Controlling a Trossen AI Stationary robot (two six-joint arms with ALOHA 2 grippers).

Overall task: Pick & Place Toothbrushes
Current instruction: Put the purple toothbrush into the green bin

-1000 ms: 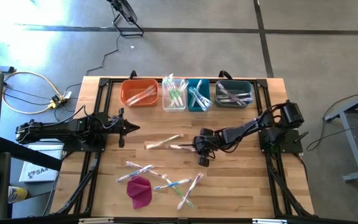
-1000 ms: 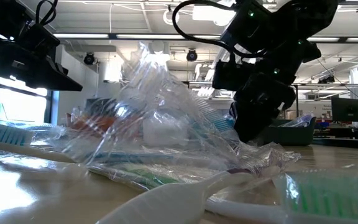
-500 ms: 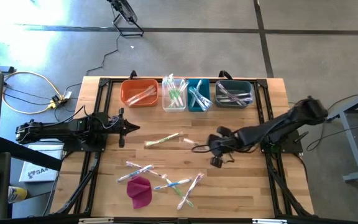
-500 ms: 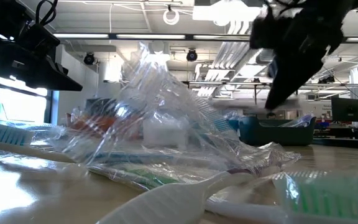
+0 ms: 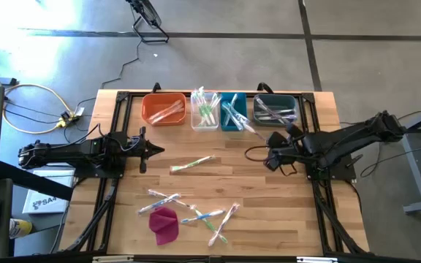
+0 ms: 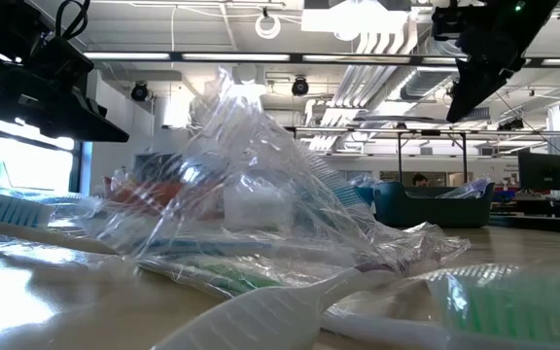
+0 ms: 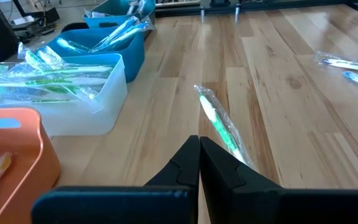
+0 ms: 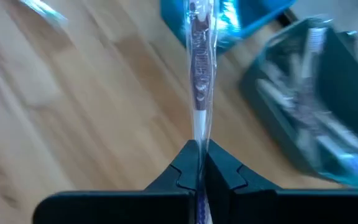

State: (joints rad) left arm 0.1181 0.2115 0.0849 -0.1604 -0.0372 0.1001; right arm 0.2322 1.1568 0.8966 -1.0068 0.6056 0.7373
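- Since the earlier frame, the right hand (image 5: pixel 275 150) has been carried from the table's middle toward the bins, with a wrapped toothbrush (image 8: pixel 199 74) clamped between its fingers.
- That toothbrush is held above the table (image 5: pixel 269 212), its far end near the blue bin (image 5: pixel 233 117) and the dark bin (image 5: pixel 275 109).
- The left hand (image 5: pixel 152 150) is parked at the table's left, fingers together and empty.
- A green toothbrush (image 5: pixel 193 164) is seen lying mid-table, just ahead of the left hand.
- Other toothbrushes (image 5: pixel 196 213) are scattered near the front edge, beside a magenta cloth (image 5: pixel 164 224).
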